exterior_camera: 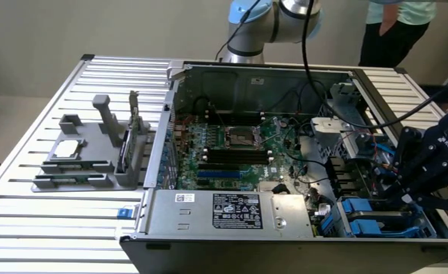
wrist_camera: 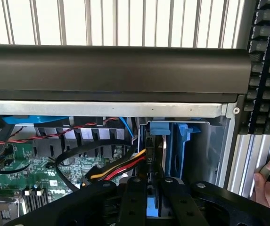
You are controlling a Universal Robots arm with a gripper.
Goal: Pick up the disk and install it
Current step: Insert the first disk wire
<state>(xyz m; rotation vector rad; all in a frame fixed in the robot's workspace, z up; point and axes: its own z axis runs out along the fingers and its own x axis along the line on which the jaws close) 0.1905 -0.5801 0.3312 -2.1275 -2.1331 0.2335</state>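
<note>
Your gripper (exterior_camera: pixel 408 197) sits low over the drive bay, at the exterior view's right end of the open computer case (exterior_camera: pixel 208 245). In the wrist view its fingers (wrist_camera: pixel 135 200) stand close together, narrow, with a blue strip showing between them. That looks like a plastic part of the bay (wrist_camera: pixel 152 207), and you can't tell for sure that the disk is pinched.

Right under the gripper you see blue drive holders (exterior_camera: pixel 364 220) in the bay. In the wrist view a blue caddy (wrist_camera: pixel 172 141) stands upright in its slot, just past the fingers. A bunch of red, yellow and black wires (wrist_camera: pixel 118 168) runs right beside the fingers and touches the slot. A black cable (wrist_camera: pixel 64 165) loops near them too. These crowd your way in.

Next to the bay lies the big silver box (exterior_camera: pixel 227 212) with a black-and-white label. Behind it is the green board (exterior_camera: pixel 231 151) with many small parts. A thick black cable (exterior_camera: pixel 307 51) hangs across the case.

Farther off, on the slatted table (exterior_camera: pixel 25 222), stands a grey holder (exterior_camera: pixel 94 154) with a small square chip (exterior_camera: pixel 65 149) on it.

A person's hand (wrist_camera: pixel 269 186) rests by a keyboard (wrist_camera: pixel 266 66) outside the case. A person (exterior_camera: pixel 395 28) stands far back.
</note>
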